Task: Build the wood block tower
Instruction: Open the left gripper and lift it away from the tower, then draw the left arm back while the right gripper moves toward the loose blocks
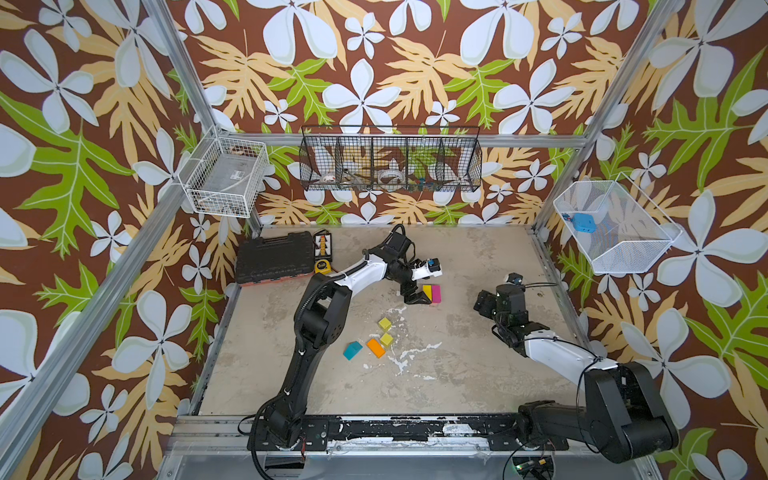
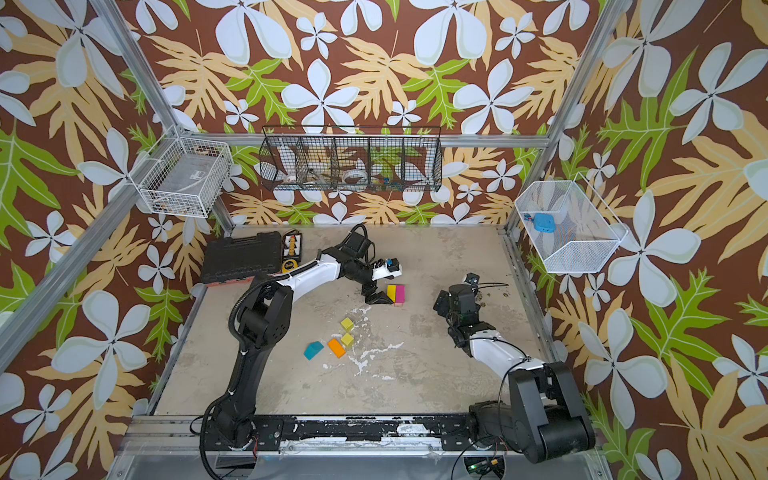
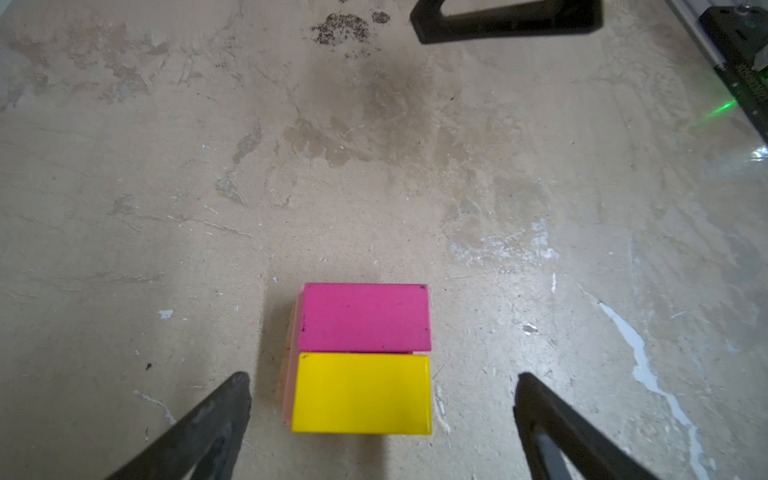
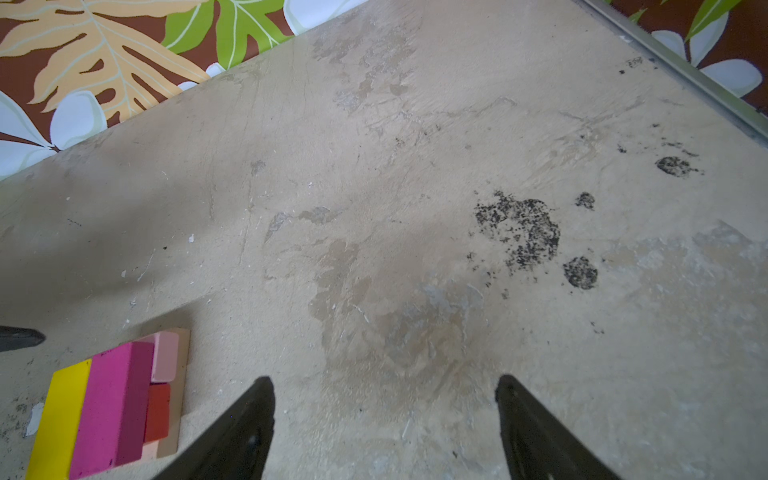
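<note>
Left wrist view: my left gripper [image 3: 382, 376] has its fingers apart astride one yellow brick [image 3: 361, 392] beside one magenta brick [image 3: 365, 318] atop the tower [image 3: 287, 386], so I judge this placing done. Right wrist view: the right gripper [image 4: 384, 384] has its fingers apart, empty, near the tower. Both top views: two yellow-green cubes [image 1: 385, 323] [image 1: 386, 339], one orange brick [image 1: 375, 347] and one teal roof piece [image 1: 352, 350] lie loose mid-table; next, lift clear and fetch one.

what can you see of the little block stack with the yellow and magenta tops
The stack is low and made of painted wood. On top, a yellow brick and a magenta brick lie flat with their long sides touching. Beneath them a pale pink brick and a red brick show, on a tan plank that rests on the table. The stack stands level. The left gripper is open at the yellow side, touching nothing.
</note>
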### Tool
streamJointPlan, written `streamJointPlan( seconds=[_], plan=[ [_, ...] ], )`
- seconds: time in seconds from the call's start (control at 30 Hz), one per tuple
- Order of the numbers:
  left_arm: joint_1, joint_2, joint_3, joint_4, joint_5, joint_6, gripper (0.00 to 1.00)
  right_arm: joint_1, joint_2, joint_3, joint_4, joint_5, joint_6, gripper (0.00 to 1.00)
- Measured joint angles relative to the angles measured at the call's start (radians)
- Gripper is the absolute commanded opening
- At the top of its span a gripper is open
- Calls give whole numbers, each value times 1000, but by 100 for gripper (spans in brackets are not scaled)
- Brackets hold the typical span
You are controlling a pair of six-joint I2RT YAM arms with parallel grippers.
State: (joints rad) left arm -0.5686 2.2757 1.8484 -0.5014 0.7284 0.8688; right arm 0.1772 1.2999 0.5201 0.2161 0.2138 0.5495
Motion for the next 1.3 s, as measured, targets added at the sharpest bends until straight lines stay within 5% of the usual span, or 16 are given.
streamJointPlan(
  seconds=[0.17, 0.37, 0.63, 0.8, 1.0, 1.17, 1.3],
  plan=[
    [0, -123, -93, 43, 2, -61, 100, 0, 6, 5, 0, 0, 0, 84],
    [0, -501, -487, 332, -117, -383, 100, 0, 16, 15, -3, 1, 0, 85],
    [5, -1205, -1175, 654, -540, -882, 100, 0, 18, 23, -22, 0, 0, 90],
    [13, -1543, -1518, 723, -859, -1068, 100, 19, -36, 68, -106, -18, 24, 91],
    [14, -1858, -1739, 753, -1132, -1130, 100, 264, -187, 98, -185, -46, 89, 97],
    [15, -2006, -1791, 772, -1166, -1151, 100, 511, -153, 184, -225, 19, 130, 96],
    [15, -2038, -1695, 644, -1186, -1236, 100, 643, -31, 268, -256, 59, 152, 95]
  ],
)
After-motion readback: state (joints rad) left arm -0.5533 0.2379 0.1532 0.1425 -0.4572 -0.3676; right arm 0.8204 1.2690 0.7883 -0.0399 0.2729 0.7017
